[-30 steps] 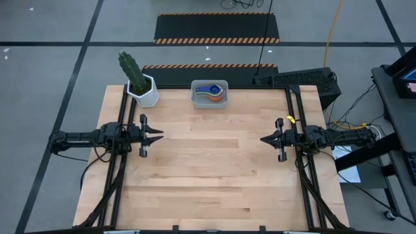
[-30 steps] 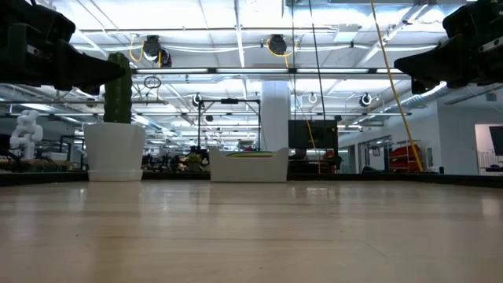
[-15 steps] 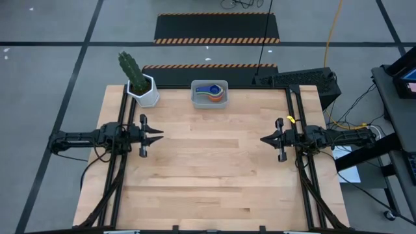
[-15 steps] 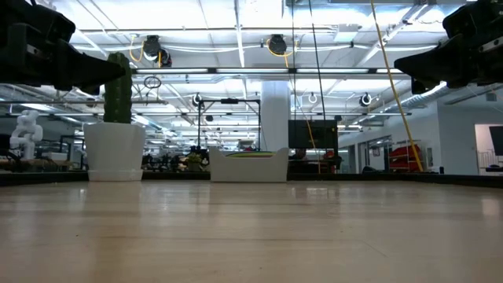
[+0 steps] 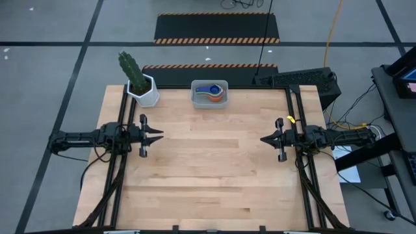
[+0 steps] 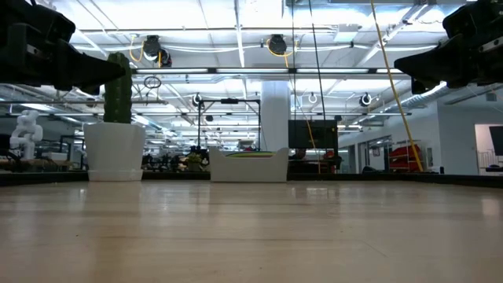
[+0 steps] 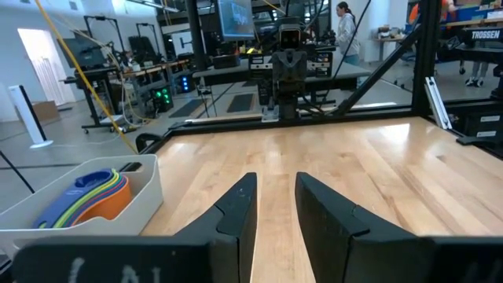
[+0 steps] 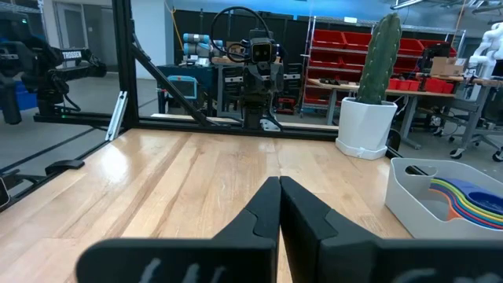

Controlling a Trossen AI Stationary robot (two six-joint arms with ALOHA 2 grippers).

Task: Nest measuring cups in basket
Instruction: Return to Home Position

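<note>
Measuring cups (image 5: pixel 209 91) sit nested in one stack inside the basket (image 5: pixel 194 99): dark blue on top, then light blue, yellow and green rims, orange lowest. The handles fan toward one end of the tub. The basket is pale grey-blue with rounded corners and stands at the table's (image 5: pixel 208 182) far edge, near the middle.

Left gripper (image 7: pixel 275 179) hovers over the left side of the table. Its fingers (image 7: pixel 240 206) are parted by a narrow gap, holding nothing and touching nothing. Right gripper (image 8: pixel 277 182) hovers over the right side with its fingers (image 8: pixel 310 211) pressed tip to tip, also empty. The two point at each other across bare wood, both well apart from the basket.

White hexagonal pot (image 5: pixel 148 93) with a green cactus (image 5: pixel 130 68) stands just left of the basket at the far left corner, not touching it.
</note>
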